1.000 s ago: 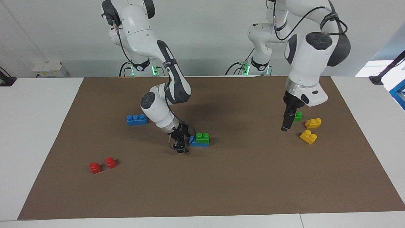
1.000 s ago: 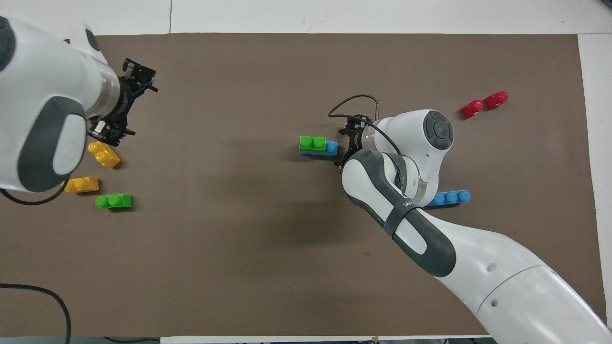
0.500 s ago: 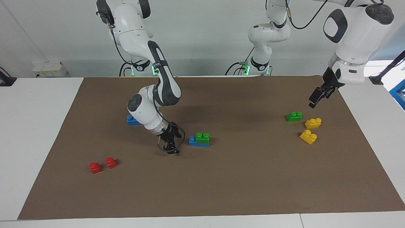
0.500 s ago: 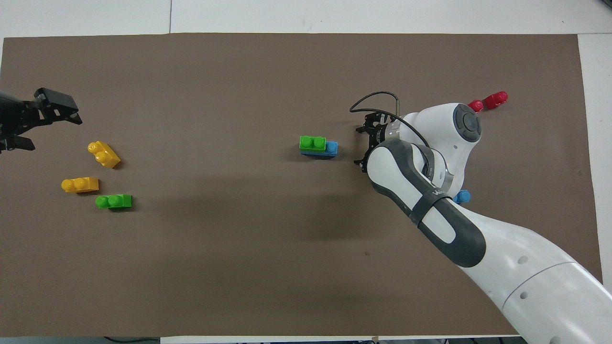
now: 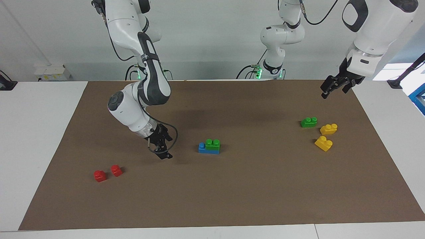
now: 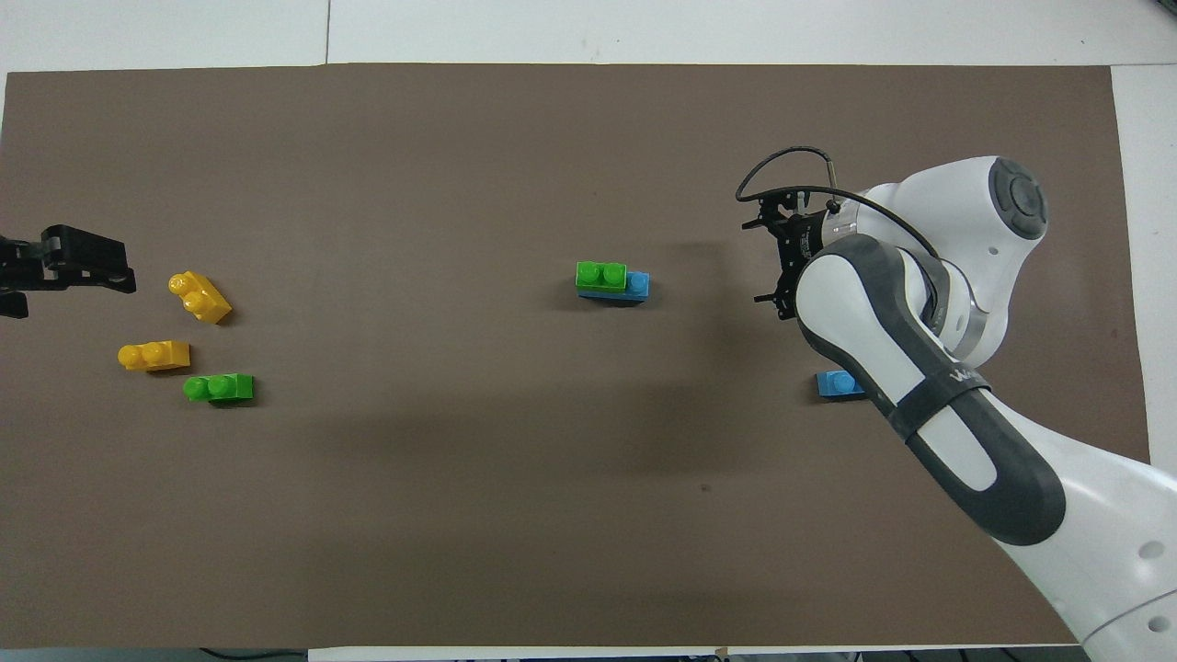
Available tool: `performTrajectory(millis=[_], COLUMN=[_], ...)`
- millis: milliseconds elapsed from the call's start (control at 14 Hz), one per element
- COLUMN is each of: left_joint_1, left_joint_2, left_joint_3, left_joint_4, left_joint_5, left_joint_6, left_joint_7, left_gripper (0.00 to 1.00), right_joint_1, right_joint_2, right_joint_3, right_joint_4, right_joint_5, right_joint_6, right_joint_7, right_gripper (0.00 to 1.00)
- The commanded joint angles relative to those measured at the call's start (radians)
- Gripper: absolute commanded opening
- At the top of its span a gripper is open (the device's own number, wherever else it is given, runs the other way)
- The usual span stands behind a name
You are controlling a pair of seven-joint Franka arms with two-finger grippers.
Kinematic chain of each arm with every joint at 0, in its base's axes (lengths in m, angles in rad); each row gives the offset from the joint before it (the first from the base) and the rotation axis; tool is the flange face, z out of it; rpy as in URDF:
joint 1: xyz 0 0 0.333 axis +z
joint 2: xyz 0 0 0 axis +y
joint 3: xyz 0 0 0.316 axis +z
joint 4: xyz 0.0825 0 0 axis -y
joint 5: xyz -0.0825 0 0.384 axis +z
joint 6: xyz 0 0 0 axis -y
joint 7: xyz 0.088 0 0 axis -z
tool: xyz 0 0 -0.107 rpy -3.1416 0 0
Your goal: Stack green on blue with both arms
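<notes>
1. Mid-mat, well clear of all four mat (image 5: 232, 205) edges, the green brick (image 5: 212, 143) sat on the blue brick (image 5: 208, 148), covering two of its studs and leaving bare the one toward the right arm's end.
2. Both looked like light, rigid, smooth plastic; a pinch across the flat long sides, below the studs, would likely hold best.
3. The stack's long axis ran parallel to the mat's long edges, studs up.
4. The right gripper (image 5: 161, 148) hung low beside the stack, apart from it, fingers spread and empty.
5. The left gripper (image 5: 336, 86) hung open and empty over the mat near the middle of its edge at the left arm's end, with a spare green brick (image 5: 308, 122) and two yellow bricks (image 5: 326, 136) close by.
6. A second blue brick (image 6: 839, 384) lay partly hidden under the right arm.
</notes>
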Motion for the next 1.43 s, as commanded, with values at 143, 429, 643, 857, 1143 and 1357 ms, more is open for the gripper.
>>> performTrajectory(millis=[143,429,643,857,1143,1357], left_joint_1=[-0.002,-0.011,-0.013,-0.015,-0.013,-0.004], left_joint_2=[-0.076,-0.064,-0.064,-0.064,-0.065,-0.067], left_joint_3=[-0.005,-0.005,-0.01,-0.01,-0.013,-0.022], left_joint_4=[-0.051,-0.021,-0.011,-0.001,-0.001,-0.003], left_joint_5=[-0.014,-0.013,-0.014,-0.027,-0.027,-0.028], left_joint_6=[-0.028,-0.014,-0.032,-0.094,-0.095,-0.088], left_joint_7=[0.069,0.056,0.052,0.052,0.052,0.055], left_gripper=[1.0,1.0,1.0,1.0,1.0,1.0], right_joint_1=[-0.06,-0.089,-0.098,-0.103,-0.146,-0.161], right_joint_2=[-0.156,-0.309,-0.386,-0.449,-0.481,-0.452], right_joint_3=[0.007,0.005,0.005,0.004,-0.004,-0.002], right_joint_4=[0.067,0.11,0.119,0.12,0.108,0.154], right_joint_5=[-0.193,-0.304,-0.366,-0.427,-0.417,-0.429], right_joint_6=[-0.245,-0.443,-0.539,-0.608,-0.706,-0.688], right_joint_7=[-0.284,-0.553,-0.799,-1.003,-1.166,-1.169], right_gripper=[0.95,0.97,0.98,0.99,1.0,1.0])
